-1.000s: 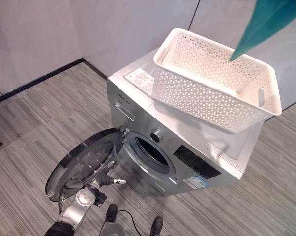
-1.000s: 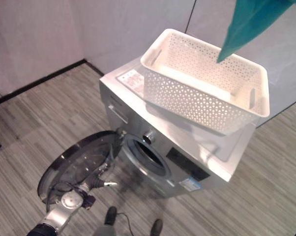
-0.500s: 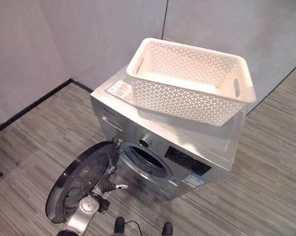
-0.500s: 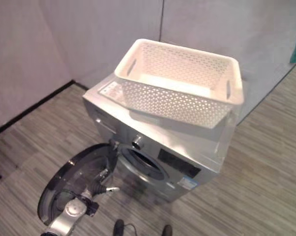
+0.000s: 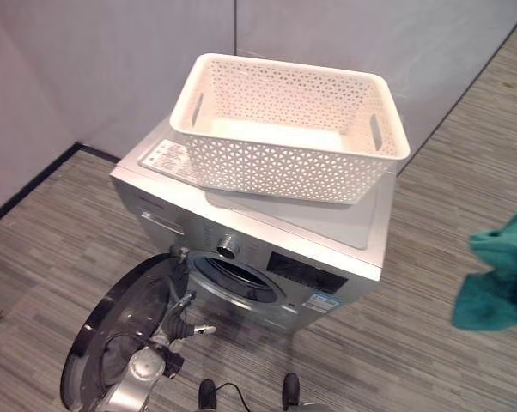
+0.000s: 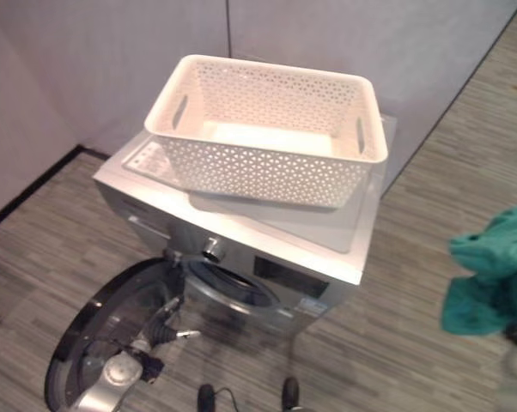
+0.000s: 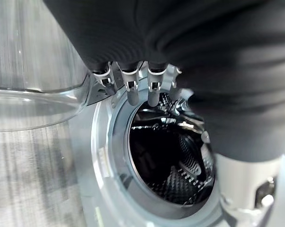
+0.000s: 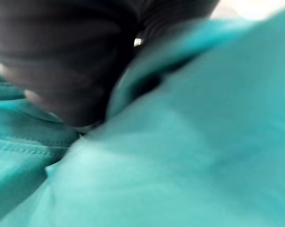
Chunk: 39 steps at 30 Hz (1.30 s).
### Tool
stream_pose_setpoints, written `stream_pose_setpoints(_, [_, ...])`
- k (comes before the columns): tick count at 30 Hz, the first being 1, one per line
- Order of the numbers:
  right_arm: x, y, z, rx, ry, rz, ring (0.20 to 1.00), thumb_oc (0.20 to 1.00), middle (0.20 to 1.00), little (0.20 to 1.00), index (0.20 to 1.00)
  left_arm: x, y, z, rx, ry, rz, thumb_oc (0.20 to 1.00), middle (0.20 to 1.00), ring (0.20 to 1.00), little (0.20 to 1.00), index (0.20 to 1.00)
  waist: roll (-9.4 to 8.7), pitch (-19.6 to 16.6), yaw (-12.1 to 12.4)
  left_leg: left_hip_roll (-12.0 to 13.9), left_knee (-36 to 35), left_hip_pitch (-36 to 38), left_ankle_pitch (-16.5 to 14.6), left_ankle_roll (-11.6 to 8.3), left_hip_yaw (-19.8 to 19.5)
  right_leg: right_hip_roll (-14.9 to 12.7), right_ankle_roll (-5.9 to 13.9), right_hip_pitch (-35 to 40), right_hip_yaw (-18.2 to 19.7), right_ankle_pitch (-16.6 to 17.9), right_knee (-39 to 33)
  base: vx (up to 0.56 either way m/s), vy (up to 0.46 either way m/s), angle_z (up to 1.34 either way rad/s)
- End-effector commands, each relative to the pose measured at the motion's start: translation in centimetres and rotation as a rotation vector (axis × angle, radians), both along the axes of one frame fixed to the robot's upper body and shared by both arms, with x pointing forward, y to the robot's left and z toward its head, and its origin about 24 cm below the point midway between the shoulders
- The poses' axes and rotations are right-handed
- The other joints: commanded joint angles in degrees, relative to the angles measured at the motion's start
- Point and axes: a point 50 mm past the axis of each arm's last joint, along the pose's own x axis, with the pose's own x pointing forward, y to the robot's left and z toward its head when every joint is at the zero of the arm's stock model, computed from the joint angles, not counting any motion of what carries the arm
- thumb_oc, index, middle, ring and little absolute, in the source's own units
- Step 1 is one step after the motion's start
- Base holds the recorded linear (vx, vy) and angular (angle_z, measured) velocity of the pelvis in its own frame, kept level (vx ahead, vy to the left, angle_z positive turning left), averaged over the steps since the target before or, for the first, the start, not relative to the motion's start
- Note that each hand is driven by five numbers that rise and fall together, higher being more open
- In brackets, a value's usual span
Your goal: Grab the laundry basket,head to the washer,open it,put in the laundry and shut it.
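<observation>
White laundry basket [image 5: 284, 129] sits on top of the washer [image 5: 353, 249], its round door [image 5: 112, 330] swung wide at near left where the left hand [image 5: 185, 322] rests relaxed-fingered, while teal laundry [image 5: 499, 283] hangs low right, bunched over the right hand [image 8: 66, 61], which grips it.

right hand [image 8: 62, 71]: fingers hidden in cloth [image 8: 190, 151] | cloth cut off by frame edge | door [image 5: 112, 326] partly cropped
</observation>
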Motion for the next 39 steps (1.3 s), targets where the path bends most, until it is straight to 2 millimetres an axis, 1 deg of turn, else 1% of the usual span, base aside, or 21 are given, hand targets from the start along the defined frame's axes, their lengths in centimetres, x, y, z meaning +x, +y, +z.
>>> stream_pose_setpoints(1, [1.6, -0.3, 1.5, 0.147, -0.16, 0.146, 0.2, 0.2, 0.2, 0.2, 0.2, 1.8, 0.7, 1.3, 0.014, -0.069, -0.01, 1.0, 1.0, 1.0, 1.0, 1.0, 0.35, 0.39, 0.25, 0.86, 0.28, -1.51, -2.04, 1.02, -1.46, -2.4, 3.44, 7.84, -1.99, -6.82, 0.98, -0.03, 0.013, -0.15])
stream_pose_setpoints(2, [1.7, 0.3, 0.1, 0.236, -0.151, 0.173, 0.2, 0.2, 0.2, 0.2, 0.2, 1.7, 0.7, 1.2, 0.008, -0.069, -0.007, 1.0, 1.0, 1.0, 1.0, 1.0, 0.48, 0.5, 0.17, 0.87, 0.28, -1.59, -1.91, 1.02, -1.34, -2.48, 3.45, 7.65, -1.92, -6.68, 0.93, 0.0, 0.014, -0.15])
stream_pose_setpoints(3, [2.0, 1.1, -2.2, 0.361, -0.118, 0.192, 0.2, 0.2, 0.2, 0.2, 0.2, 1.6, 0.5, 1.2, -0.003, -0.07, -0.007, 1.0, 1.0, 1.0, 1.0, 1.0, 0.74, 0.8, 0.37, 0.95, 0.28, -1.38, -2.17, 0.9, -1.06, -2.59, 3.51, 7.77, -1.92, -6.87, 0.93, -0.01, 0.017, -0.14])
stream_pose_setpoints(4, [2.4, 1.8, -3.9, 0.464, -0.106, 0.21, 0.2, 0.2, 0.2, 0.2, 0.2, 1.7, 0.6, 1.3, -0.01, -0.077, -0.002, 1.0, 1.0, 1.0, 1.0, 1.0, 0.84, 1.12, 0.34, 0.92, 0.28, -1.5, -1.77, 0.89, -0.87, -2.64, 3.46, 7.52, -1.89, -6.55, 0.95, -0.01, 0.018, -0.08])
stream_pose_setpoints(6, [3.0, 4.4, -7.6, 0.69, -0.063, 0.256, 0.2, 0.2, 0.2, 0.2, 0.2, 1.8, 0.3, 1.5, -0.024, -0.089, -0.001, 1.0, 1.0, 1.0, 1.0, 1.0, 1.28, 2.05, 0.75, 0.91, 0.28, -1.62, -1.69, 0.72, -0.73, -2.71, 3.42, 7.19, -1.94, -6.57, 1.04, -0.02, 0.009, -0.01])
stream_pose_setpoints(7, [3.0, 5.6, -9.0, 0.781, -0.043, 0.275, 0.2, 0.2, 0.2, 0.2, 0.2, 1.9, 0.2, 1.5, -0.024, -0.093, -0.002, 1.0, 1.0, 1.0, 1.0, 1.0, 1.41, 2.56, 0.86, 0.82, 0.28, -1.88, -1.48, 0.61, -0.72, -2.78, 3.41, 7.01, -2.05, -6.41, 1.0, -0.05, 0.012, -0.03])
stream_pose_setpoints(8, [3.0, 5.6, -9.0, 0.782, -0.044, 0.277, 0.2, 0.2, 0.2, 0.2, 0.2, 1.9, 0.3, 1.6, -0.023, -0.094, -0.002, 1.0, 1.0, 1.0, 1.0, 1.0, 1.38, 2.54, 0.79, 0.79, 0.28, -2.09, -1.22, 0.65, -0.75, -2.79, 3.38, 6.84, -2.08, -6.21, 0.96, -0.04, 0.009, -0.02])
stream_pose_setpoints(9, [2.8, 6.8, -10.7, 0.87, -0.006, 0.281, 0.2, 0.2, 0.2, 0.2, 0.2, 2.1, 0.1, 1.6, -0.027, -0.1, -0.001, 1.0, 1.0, 1.0, 1.0, 1.0, 1.55, 3.04, 1.04, 0.72, 0.28, -2.43, -1.04, 0.56, -0.83, -2.88, 3.38, 6.62, -2.29, -6.06, 0.84, 0.0, 0.0, 0.0])
stream_pose_setpoints(10, [2.8, 6.8, -10.7, 0.87, -0.006, 0.281, 0.2, 0.2, 0.2, 0.2, 0.2, 2.1, 0.1, 1.6, -0.027, -0.1, -0.001, 1.0, 1.0, 1.0, 1.0, 1.0, 1.56, 2.97, 0.99, 0.72, 0.28, -2.54, -1.0, 0.56, -0.87, -2.88, 3.38, 6.53, -2.32, -6.02, 0.82, -0.06, 0.008, 0.04])
stream_pose_setpoints(11, [3.0, 9.3, -13.1, 0.998, 0.069, 0.312, 0.2, 0.2, 0.2, 0.2, 0.2, 2.4, -0.2, 1.8, -0.048, -0.119, 0.007, 1.0, 1.0, 1.0, 1.0, 1.0, 1.99, 4.25, 1.61, 0.59, 0.28, -3.29, -0.6, 0.4, -0.98, -3.03, 3.4, 5.94, -2.75, -5.73, 0.7, -0.09, 0.014, 0.05])
stream_pose_setpoints(12, [3.6, 11.9, -14.5, 1.107, 0.112, 0.354, 0.2, 0.2, 0.2, 0.2, 0.2, 2.8, -0.6, 2.1, -0.057, -0.145, 0.007, 1.0, 1.0, 1.0, 1.0, 1.0, 2.56, 5.68, 2.19, 0.39, 0.28, -4.38, -0.06, 0.33, -1.17, -3.2, 3.4, 5.03, -2.89, -5.37, 0.65, -0.14, 0.026, 0.0])
stream_pose_setpoints(15, [4.5, 16.3, -16.0, 1.249, 0.179, 0.432, 0.2, 0.2, 0.2, 0.2, 0.2, 3.4, -1.5, 2.2, -0.077, -0.169, 0.003, 1.0, 1.0, 1.0, 1.0, 1.0, 3.7, 8.59, 3.45, 0.15, 0.28, -6.08, 0.64, 0.13, -0.98, -3.5, 3.44, 3.18, -2.79, -4.81, 0.76, -0.1, 0.024, 0.02])
stream_pose_setpoints(18, [5.3, 19.5, -16.9, 1.321, 0.242, 0.466, 0.2, 0.2, 0.2, 0.2, 0.2, 3.9, -2.6, 2.6, -0.106, -0.201, -0.001, 1.0, 1.0, 1.0, 1.0, 1.0, 4.75, 10.84, 4.71, -0.05, 0.28, -7.62, 1.46, 0.08, -1.09, -3.86, 3.32, 1.48, -2.91, -4.61, 1.56, -0.06, 0.026, -0.02])
stream_pose_setpoints(21, [7.3, 22.1, -16.3, 1.389, 0.209, 0.496, 0.2, 0.2, 0.2, 0.2, 0.2, 4.6, -4.0, 3.1, -0.156, -0.241, -0.002, 1.0, 1.0, 1.0, 1.0, 1.0, 6.13, 13.64, 5.75, -0.3, 0.28, -9.36, 2.5, 0.08, -1.42, -4.22, 3.0, -0.6, -3.01, -4.86, 3.39, -0.06, 0.036, 0.01])
stream_pose_setpoints(23, [8.5, 23.2, -16.0, 1.439, 0.17, 0.463, 0.2, 0.2, 0.2, 0.2, 0.2, 5.1, -5.1, 3.5, -0.181, -0.269, -0.017, 1.0, 1.0, 1.0, 1.0, 1.0, 7.27, 15.25, 6.56, -0.38, 0.28, -10.52, 3.19, 0.04, -1.6, -4.55, 2.79, -2.11, -3.33, -5.19, 4.98, -0.06, 0.061, 0.06])
stream_pose_setpoints(26, [10.3, 23.7, -15.2, 1.515, 0.06, 0.384, 0.2, 0.2, 0.2, 0.2, 0.2, 5.4, -6.5, 3.8, -0.212, -0.289, -0.044, 1.0, 1.0, 1.0, 1.0, 1.0, 8.96, 17.95, 7.63, -0.75, 0.72, -12.5, 3.83, 0.0, -1.83, -5.04, 2.67, -4.29, -3.73, -5.73, 6.97, -0.06, 0.07, 0.04])
stream_pose_setpoints(30, [12.5, 23.2, -14.0, 1.603, -0.102, 0.244, 0.2, 0.2, 0.2, 0.2, 0.2, 5.5, -7.6, 4.0, -0.23, -0.309, -0.071, 1.0, 1.0, 1.0, 1.0, 1.0, 11.0, 20.09, 9.09, -1.66, 1.9, -16.05, 4.17, -0.02, -2.35, -5.72, 2.75, -7.04, -4.47, -6.35, 8.68, -0.04, 0.065, 0.06])
stream_pose_setpoints(33, [15.3, 22.8, -11.4, 1.615, -0.243, 0.218, 0.2, 0.2, 0.2, 0.2, 0.2, 5.5, -7.8, 4.2, -0.241, -0.313, -0.083, 1.0, 1.0, 1.0, 1.0, 1.0, 12.45, 21.02, 10.11, -2.57, 3.3, -19.2, 3.97, 0.01, -2.63, -6.55, 2.99, -9.14, -4.53, -6.29, 9.09, -0.02, 0.067, 0.19])
stream_pose_setpoints(35, [16.9, 23.0, -9.1, 1.597, -0.34, 0.262, 0.2, 0.2, 0.2, 0.2, 0.2, 5.5, -7.6, 4.3, -0.231, -0.323, -0.078, 1.0, 1.0, 1.0, 1.0, 1.0, 13.18, 21.29, 10.73, -3.07, 3.98, -21.27, 3.88, 0.2, -2.63, -7.06, 3.0, -10.95, -4.42, -6.22, 9.59, -0.02, 0.096, 0.11])
stream_pose_setpoints(36, [18.6, 23.5, -6.2, 1.57, -0.434, 0.341, 0.2, 0.2, 0.2, 0.2, 0.2, 5.3, -7.6, 4.3, -0.226, -0.323, -0.081, 1.0, 1.0, 1.0, 1.0, 1.0, 13.71, 21.57, 11.3, -3.5, 4.0, -22.65, 3.7, 0.55, -2.45, -7.52, 3.1, -12.99, -3.97, -6.22, 10.18, -0.05, 0.121, 0.01])
stream_pose_setpoints(39, [21.0, 24.3, -1.2, 1.567, -0.601, 0.443, 0.2, 0.2, 0.2, 0.2, 0.2, 5.4, -8.2, 4.1, -0.223, -0.319, -0.095, 1.0, 1.0, 1.0, 1.0, 1.0, 14.5, 21.96, 12.22, -4.05, 4.55, -24.9, 2.5, 0.78, -2.69, -8.45, 3.34, -16.49, -3.4, -7.49, 12.83, 0.05, 0.062, -0.02])
